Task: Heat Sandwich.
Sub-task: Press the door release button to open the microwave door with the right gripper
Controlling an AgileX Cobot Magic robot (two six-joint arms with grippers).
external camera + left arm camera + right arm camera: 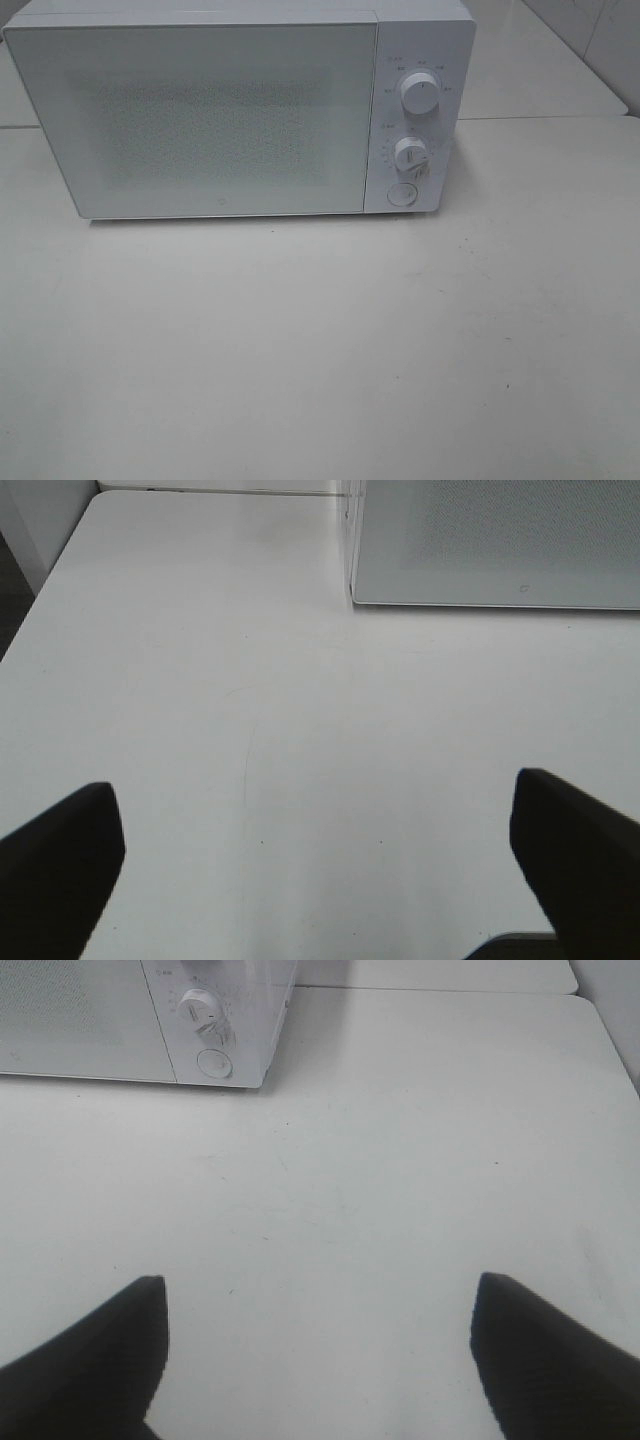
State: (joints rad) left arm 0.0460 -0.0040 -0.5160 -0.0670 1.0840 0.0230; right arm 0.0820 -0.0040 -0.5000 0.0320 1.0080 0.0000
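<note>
A white microwave (240,110) stands at the back of the table with its door (200,120) shut. Two dials (418,92) and a round button (401,194) sit on its right panel. The sandwich is out of view in every frame. My left gripper (315,830) hangs open over bare table, short of the microwave's left front corner (352,590). Open too, my right gripper (320,1330) is above bare table, in front of the control panel (205,1020). Nothing is between either pair of fingers. Neither arm shows in the exterior high view.
The white table (320,350) stretches in front of the microwave. Its left edge (40,590) shows in the left wrist view and its right edge (610,1040) in the right wrist view. A tiled wall (600,40) rises at the back right.
</note>
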